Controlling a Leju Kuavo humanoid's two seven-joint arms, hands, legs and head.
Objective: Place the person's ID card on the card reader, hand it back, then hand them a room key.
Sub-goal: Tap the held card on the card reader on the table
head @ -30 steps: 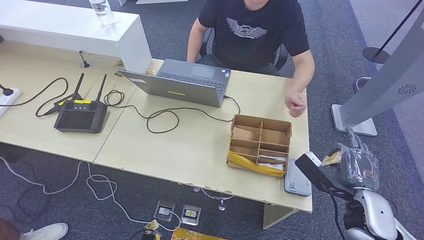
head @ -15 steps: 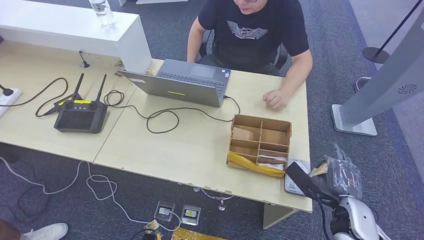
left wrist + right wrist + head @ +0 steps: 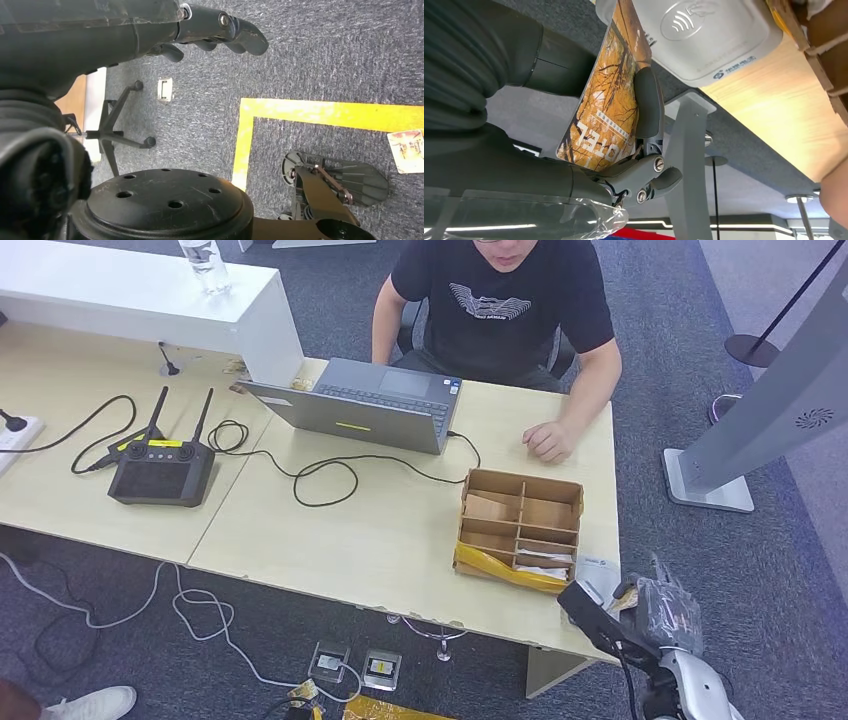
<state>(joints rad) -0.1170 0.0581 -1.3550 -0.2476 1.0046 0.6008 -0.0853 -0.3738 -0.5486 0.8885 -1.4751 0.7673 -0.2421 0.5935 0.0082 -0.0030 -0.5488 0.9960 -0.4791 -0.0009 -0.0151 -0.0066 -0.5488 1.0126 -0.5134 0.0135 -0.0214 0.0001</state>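
**Card pinched at the reader's edge, with room to slip**

The right hand (image 3: 624, 130) pinches an orange printed card (image 3: 606, 95) between its thumb and fingers, holding it on edge just beside the grey card reader (image 3: 704, 35). The reader lies at the near right corner of the surface (image 3: 400, 530), right by the cardboard divider box (image 3: 520, 525). In the right wrist view the card's top edge is near the reader's rim; whether it touches cannot be told. The card bears "HOTEL" lettering, so it may be the room key rather than the ID card; that is a guess.

The left hand (image 3: 215, 30) hangs over the carpet with its fingers extended and nothing in them.

The risks, as I judge them: the card stands nearly upright, so laid down from this tilt it could skid off the reader's smooth top and over the surface's edge to the floor. The grip is a thin pinch on a slick card, and any knock against the reader's rim could twist it loose. The person's hand (image 3: 548, 440) rests on the surface well apart from the reader, so a handover would need a long reach across the box.
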